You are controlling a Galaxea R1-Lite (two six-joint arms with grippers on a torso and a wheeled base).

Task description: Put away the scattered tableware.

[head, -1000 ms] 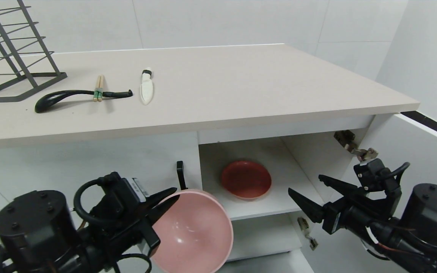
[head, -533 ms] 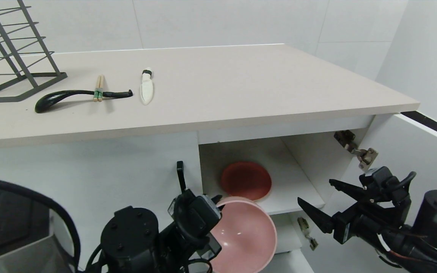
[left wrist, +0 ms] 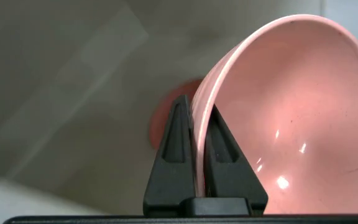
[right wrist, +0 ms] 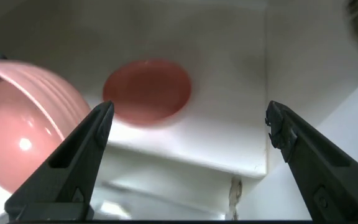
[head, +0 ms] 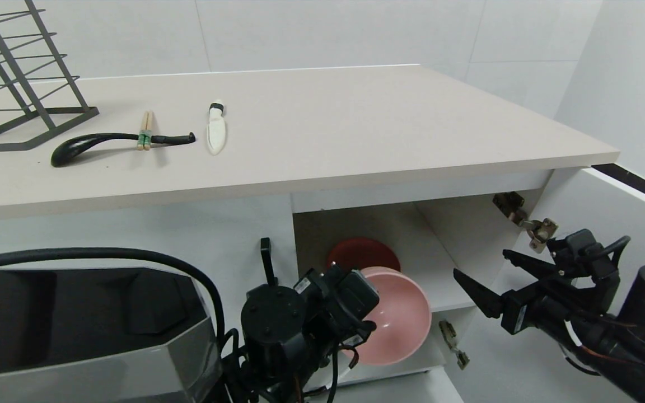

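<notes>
1. Left gripper (left wrist: 196,124): low, in front of the open cabinet. Its two fingers are pinched onto the rim of the pink bowl (head: 398,313), one inside the wall and one outside.
2. The pink bowl is tipped on its side, hollow facing out of the cabinet. It sits at the front edge of the shelf (head: 451,280). Whether it touches the shelf, I cannot tell.
3. Right gripper (head: 482,266): off to the right of the bowl, at the cabinet mouth. Fingers are spread wide, nothing between them, pointed into the opening.
4. Red plate (head: 361,254): flat on the shelf, just behind the bowl. The bowl's upper rim covers the plate's near edge in the head view.
5. Cabinet door (head: 597,212): swung open on the right, metal hinge (head: 524,221) showing. On the closed panel to the left is a black handle (head: 266,257).
6. Countertop (head: 356,123) above, with three pieces lying towards its left. A black ladle (head: 93,143) has a pair of chopsticks (head: 144,131) laid across its handle. A white utensil with a dark band (head: 216,129) is just beside them on the right.
7. Far left corner: a dark wire rack (head: 14,73) stands on the counter, near the ladle's bowl end.
</notes>
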